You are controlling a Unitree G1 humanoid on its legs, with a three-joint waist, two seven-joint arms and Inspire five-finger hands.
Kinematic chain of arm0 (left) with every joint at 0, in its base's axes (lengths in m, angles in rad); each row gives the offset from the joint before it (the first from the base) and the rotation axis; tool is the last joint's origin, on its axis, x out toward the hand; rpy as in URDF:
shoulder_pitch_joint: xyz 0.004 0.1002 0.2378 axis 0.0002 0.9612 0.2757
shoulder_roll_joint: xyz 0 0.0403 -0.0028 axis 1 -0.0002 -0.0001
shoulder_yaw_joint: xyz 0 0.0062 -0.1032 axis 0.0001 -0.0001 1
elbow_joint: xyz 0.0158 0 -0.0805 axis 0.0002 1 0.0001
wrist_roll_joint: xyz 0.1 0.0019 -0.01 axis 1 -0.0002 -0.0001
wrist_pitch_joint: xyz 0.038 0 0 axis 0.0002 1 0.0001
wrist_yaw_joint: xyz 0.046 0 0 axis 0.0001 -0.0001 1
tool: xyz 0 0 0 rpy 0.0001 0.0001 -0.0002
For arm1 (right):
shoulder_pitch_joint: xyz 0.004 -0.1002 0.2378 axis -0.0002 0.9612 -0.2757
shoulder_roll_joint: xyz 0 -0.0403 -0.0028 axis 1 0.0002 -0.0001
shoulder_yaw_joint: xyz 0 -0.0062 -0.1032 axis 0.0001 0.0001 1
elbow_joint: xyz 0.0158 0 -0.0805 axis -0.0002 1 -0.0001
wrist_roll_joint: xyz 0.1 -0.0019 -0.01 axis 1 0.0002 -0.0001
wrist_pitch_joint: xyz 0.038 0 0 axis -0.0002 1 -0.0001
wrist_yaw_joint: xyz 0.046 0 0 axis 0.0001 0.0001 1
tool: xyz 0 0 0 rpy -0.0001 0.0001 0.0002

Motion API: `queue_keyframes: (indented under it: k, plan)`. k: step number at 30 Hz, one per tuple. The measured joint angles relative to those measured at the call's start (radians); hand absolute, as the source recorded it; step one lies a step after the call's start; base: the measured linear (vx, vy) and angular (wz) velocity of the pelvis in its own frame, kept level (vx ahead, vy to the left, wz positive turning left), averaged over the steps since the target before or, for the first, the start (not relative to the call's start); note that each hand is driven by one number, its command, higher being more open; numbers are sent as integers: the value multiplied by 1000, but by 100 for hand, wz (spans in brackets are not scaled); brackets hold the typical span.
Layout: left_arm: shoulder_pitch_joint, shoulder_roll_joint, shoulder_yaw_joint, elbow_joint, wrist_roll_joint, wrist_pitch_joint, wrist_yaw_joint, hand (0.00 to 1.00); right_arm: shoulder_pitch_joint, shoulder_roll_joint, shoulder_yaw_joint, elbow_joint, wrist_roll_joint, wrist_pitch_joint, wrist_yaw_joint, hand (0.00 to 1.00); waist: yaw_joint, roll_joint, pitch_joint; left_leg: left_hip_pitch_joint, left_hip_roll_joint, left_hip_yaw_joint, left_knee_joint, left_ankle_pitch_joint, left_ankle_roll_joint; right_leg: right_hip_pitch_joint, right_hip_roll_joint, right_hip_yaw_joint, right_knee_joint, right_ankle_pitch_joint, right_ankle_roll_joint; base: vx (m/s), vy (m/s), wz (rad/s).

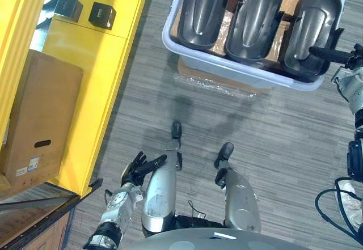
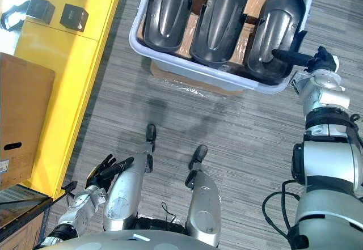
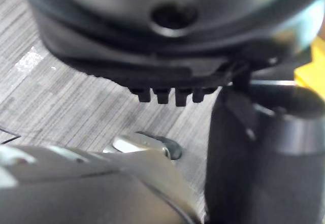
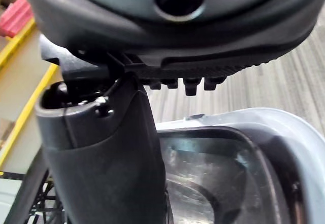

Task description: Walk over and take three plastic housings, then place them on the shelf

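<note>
Three black plastic housings lie side by side in a pale grey bin (image 1: 227,63) on the floor ahead: left housing (image 1: 202,9), middle housing (image 1: 255,15), right housing (image 1: 312,26). My right hand (image 2: 317,62) is at the bin's right end, open, one dark finger stretched out over the near end of the right housing. In the right wrist view its thumb (image 4: 111,153) stands just above that housing (image 4: 213,183) and the bin's rim (image 4: 284,127). My left hand (image 1: 136,169) hangs low at the left, open and holding nothing.
A yellow shelf (image 1: 91,91) runs along the left, bearing a cardboard box (image 1: 39,119) and small black boxes (image 1: 102,15). The bin rests on flat cardboard with plastic wrap (image 1: 215,83). Grey striped floor lies between me and the bin.
</note>
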Motion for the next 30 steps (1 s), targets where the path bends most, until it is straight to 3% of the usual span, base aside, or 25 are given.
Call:
queue_keyframes:
  k: [1, 6, 14, 19, 30]
  plan:
    - [-19, -7, -9, 13, 0, -6, 0, 100, -2, -14, 0, 18, -1, 28, 10, 0, 13, 13, 0, -13, 2, -5, 16, -4, 2, -7, 0, -2, 10, -2, 0, -45, 11, 3]
    - [-29, -10, -17, 12, -1, -7, 0, 100, -2, -17, 0, 30, -3, 70, 30, 0, 19, 23, 2, -40, 2, -14, 26, -4, -1, -41, -6, -6, 47, -13, -4, -38, 10, 4]
    - [-36, -13, -19, 21, -39, -7, 18, 100, 5, -32, -7, 33, -42, 86, 6, 0, 11, 29, 2, -61, 7, -7, 25, 9, 1, -89, -11, 6, 93, -28, -10, 0, -7, -4]
    - [-57, -19, -41, 50, -39, -10, 23, 100, 6, -35, -12, 28, -45, 95, 7, 0, 13, 49, 1, -39, 2, -6, 0, 18, -10, -100, -29, 9, 143, -63, -12, 7, -12, 2]
    - [-36, -15, -56, 58, -37, -13, 25, 100, 78, -38, -47, 17, -50, 49, -13, 0, -5, 68, 0, 44, -26, -24, -96, 73, -9, -80, -66, -5, 213, -118, -10, 1, -15, 10]
